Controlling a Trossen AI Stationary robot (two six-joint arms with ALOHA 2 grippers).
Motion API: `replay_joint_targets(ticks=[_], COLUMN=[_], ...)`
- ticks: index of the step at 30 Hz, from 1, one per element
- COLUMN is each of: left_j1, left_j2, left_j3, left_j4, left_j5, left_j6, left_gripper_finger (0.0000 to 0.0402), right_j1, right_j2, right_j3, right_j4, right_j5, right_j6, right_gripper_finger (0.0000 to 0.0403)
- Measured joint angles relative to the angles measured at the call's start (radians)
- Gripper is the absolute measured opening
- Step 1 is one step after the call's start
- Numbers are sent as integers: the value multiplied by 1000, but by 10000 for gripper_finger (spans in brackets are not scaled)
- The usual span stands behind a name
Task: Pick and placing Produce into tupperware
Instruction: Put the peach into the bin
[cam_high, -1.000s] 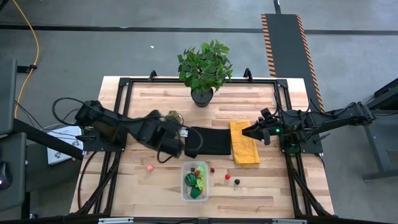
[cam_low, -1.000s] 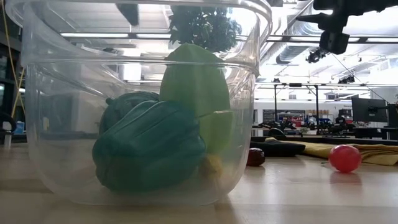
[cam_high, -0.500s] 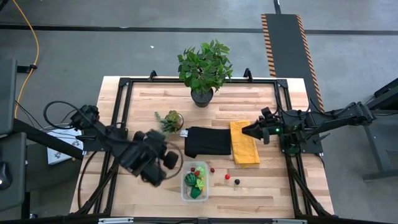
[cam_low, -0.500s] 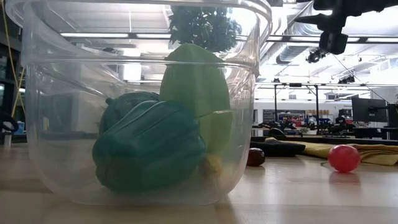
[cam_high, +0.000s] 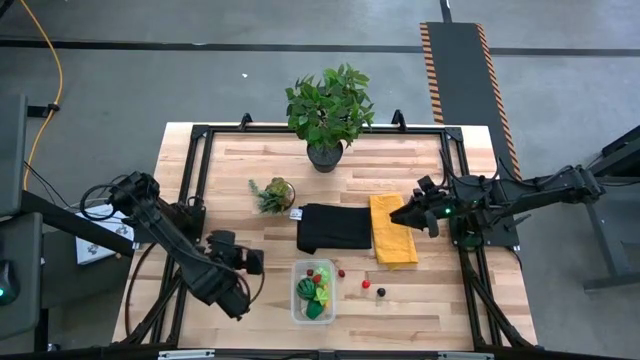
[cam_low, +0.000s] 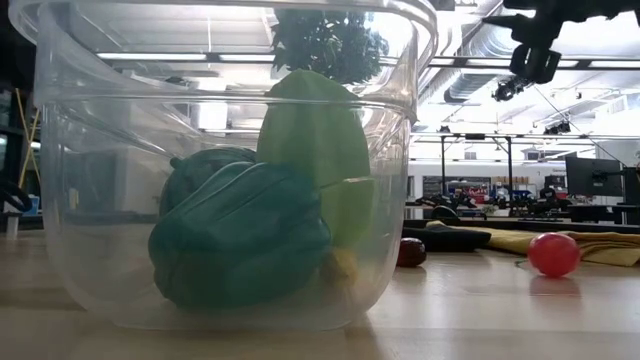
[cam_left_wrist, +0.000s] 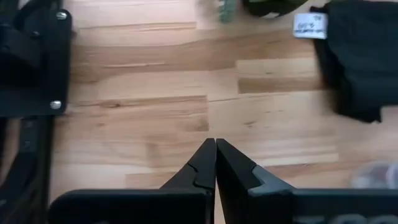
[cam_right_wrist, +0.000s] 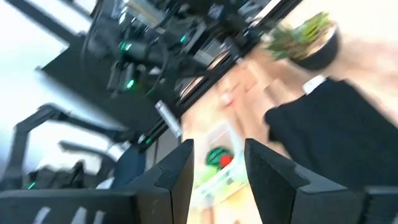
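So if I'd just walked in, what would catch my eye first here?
Probably the clear tupperware at the table's near edge, already holding green toy produce; in the low view it fills most of the picture. Next, the leafy potted plant at the far edge, and the yellow cloth beside a black cloth mid-table. The left end effector hangs shut over bare wood left of the tupperware, while the right end effector hovers, empty, above the yellow cloth.

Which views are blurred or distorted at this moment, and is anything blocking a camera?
Right wrist view: motion-smeared, the tupperware and black cloth soft. Left wrist view: fairly sharp on the wood, blurred toward its edges. Low view: the tupperware wall fills most of the frame and warps the green produce behind it. High view: clear, evenly lit.
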Motion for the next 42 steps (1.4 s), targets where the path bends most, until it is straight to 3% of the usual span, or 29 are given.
replay_joint_targets(ticks=[5,9,16,21,27,31,37,42], left_j1=[0,0,2,15,13,14,13,36], left_j2=[-1,-1,-3,-6,-5,-5,-5,-7], left_j3=[5,49,138,175,213,273,430,562], left_j4=[35,35,-46,-43,-43,-43,-43,-42], left_j5=[-25,-58,-219,-398,-449,-424,-374,-193], left_j6=[-5,7,31,120,262,492,1022,1422], left_gripper_finger=[0,0,0,0,0,0,0,0], right_j1=[0,0,0,0,0,0,0,0], right_j2=[0,0,0,0,0,0,0,0], right_j3=[0,0,0,0,0,0,0,0], right_j4=[0,-3,-5,-4,-4,-4,-4,-4], right_j5=[-104,-128,-128,-128,-128,-128,-119,-72], right_j6=[1,1,29,62,90,89,88,89], right_gripper_finger=[133,133,133,133,133,133,133,133])
